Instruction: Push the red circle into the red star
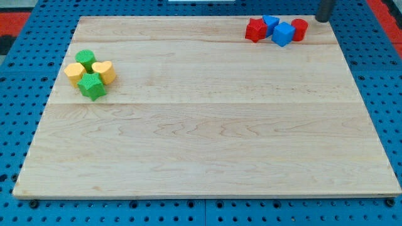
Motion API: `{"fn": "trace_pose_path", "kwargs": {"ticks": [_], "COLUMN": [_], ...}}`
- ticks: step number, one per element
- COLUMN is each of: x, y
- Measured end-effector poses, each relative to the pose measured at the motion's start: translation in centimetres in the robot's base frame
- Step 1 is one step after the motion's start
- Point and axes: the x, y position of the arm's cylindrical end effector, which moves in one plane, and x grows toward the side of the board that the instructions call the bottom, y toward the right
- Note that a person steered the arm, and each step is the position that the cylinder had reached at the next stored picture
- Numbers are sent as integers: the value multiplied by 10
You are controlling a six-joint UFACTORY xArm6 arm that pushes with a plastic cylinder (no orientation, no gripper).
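Observation:
The red circle [299,29] stands at the right end of a small cluster near the view's top right. The red star [255,29] is at the cluster's left end. Two blue blocks lie between them: a small one [271,22] at the top and a blue cube [283,34] that touches the red circle. My tip [323,21] is at the board's top edge, just right of and slightly above the red circle, with a small gap between them.
A second cluster sits at the view's left: a green block [85,58], a yellow block [74,73], a yellow heart [104,71] and a green star [92,86]. The wooden board [207,138] lies on a blue pegboard.

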Motion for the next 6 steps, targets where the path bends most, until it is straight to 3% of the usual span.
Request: {"fn": "trace_pose_path", "kwargs": {"ticks": [3, 6], "x": [37, 34], "y": [-30, -152]}}
